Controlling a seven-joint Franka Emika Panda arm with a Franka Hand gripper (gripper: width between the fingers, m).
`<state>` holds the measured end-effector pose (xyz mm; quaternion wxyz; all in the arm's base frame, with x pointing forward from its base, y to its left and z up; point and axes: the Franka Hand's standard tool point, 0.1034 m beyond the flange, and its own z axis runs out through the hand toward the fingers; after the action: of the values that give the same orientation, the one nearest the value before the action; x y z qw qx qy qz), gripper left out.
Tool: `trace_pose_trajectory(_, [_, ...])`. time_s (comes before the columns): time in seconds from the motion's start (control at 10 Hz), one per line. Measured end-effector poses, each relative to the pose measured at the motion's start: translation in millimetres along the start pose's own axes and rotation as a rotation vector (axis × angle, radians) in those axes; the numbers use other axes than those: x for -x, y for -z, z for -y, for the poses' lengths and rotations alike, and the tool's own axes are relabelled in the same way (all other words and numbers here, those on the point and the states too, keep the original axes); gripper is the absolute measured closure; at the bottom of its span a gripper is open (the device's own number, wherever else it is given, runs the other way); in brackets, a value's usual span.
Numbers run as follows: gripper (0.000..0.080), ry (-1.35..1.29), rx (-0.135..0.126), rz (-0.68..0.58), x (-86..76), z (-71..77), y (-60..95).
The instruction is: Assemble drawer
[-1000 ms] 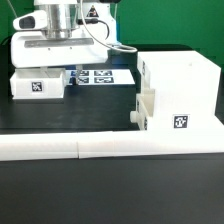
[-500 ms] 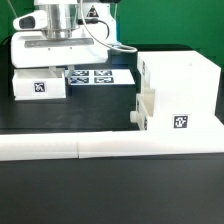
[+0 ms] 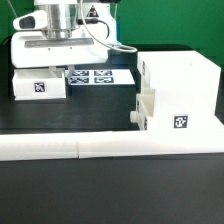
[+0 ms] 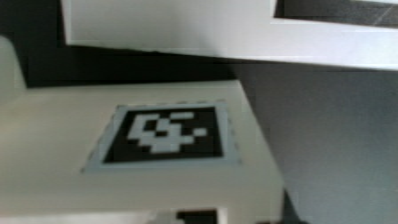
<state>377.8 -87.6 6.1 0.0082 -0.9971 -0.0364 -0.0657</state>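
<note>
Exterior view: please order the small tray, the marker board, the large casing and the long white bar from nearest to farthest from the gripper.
Gripper sits at the exterior view's upper left.
1. Small tray, directly under it.
2. Marker board, just toward the right.
3. Large casing, at the right.
4. Long white bar, along the front; casing and bar are close to call.

My work surface is a black table filling the lower frame, under even light. Behind, upper right, a green wall.

small tray shifted slightly toward the exterior view's left, no other visible change
</note>
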Motion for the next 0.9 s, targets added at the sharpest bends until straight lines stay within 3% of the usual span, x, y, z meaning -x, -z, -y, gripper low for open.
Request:
trace_pose_trajectory(0.1, [0.0758, 0.009, -0.006, 0.004, -2.2, 1.7, 0.2])
trace_pose_trajectory(0.2, [0.0758, 0.039, -0.031, 0.023, -15.2, 8.1, 4.0])
trace_pose_trajectory(0.6, [0.0758, 0.084, -0.072, 0.026, -68.5, 24.6, 26.4])
trace_pose_trajectory(0.9, [0.0758, 0.121, -0.087, 0.002, -107.6, 41.8, 34.7])
